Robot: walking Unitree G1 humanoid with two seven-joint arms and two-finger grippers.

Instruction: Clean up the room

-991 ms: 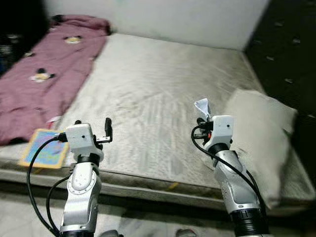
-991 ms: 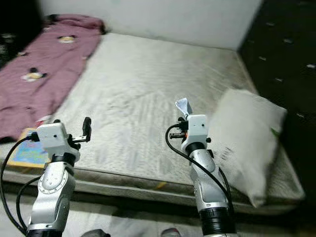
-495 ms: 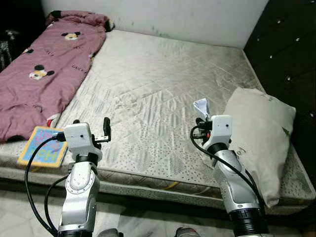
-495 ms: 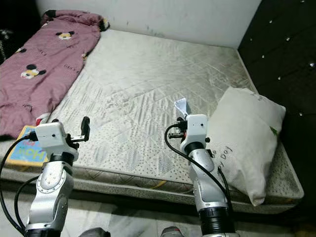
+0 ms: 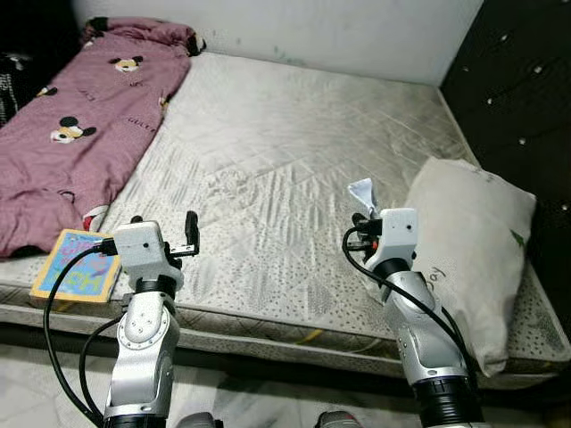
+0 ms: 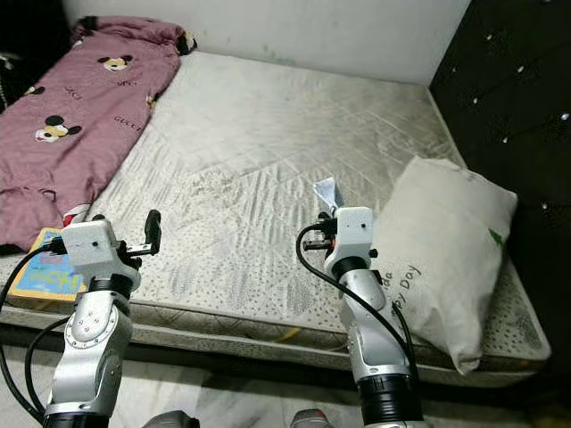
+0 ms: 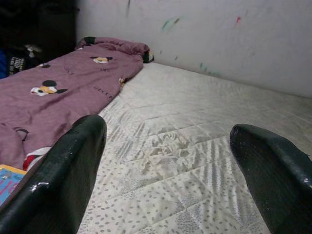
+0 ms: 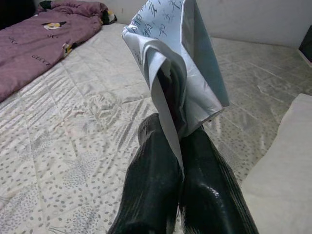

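Note:
My right gripper [image 5: 361,213] is shut on a folded piece of white paper [image 5: 363,193] with printed writing [image 8: 178,63], held above the near part of the bare grey mattress [image 5: 294,152], beside a white pillow [image 5: 473,241]. My left gripper [image 5: 164,234] is open with nothing between its fingers [image 7: 63,180], raised over the mattress's near left edge. A colourful children's book [image 5: 78,267] lies on the mattress's near left corner. A maroon blanket with cartoon mouse prints [image 5: 71,125] is spread along the left side.
A white wall [image 5: 321,31] backs the bed. A dark tufted headboard [image 5: 526,98] stands along the right side. Pale floor [image 5: 53,374] shows below the mattress's front edge. Dark clutter [image 5: 18,67] sits at the far left.
The camera has steadied from a blurred view and shifted slightly. Both arms hold the same pose, the right one still gripping the paper.

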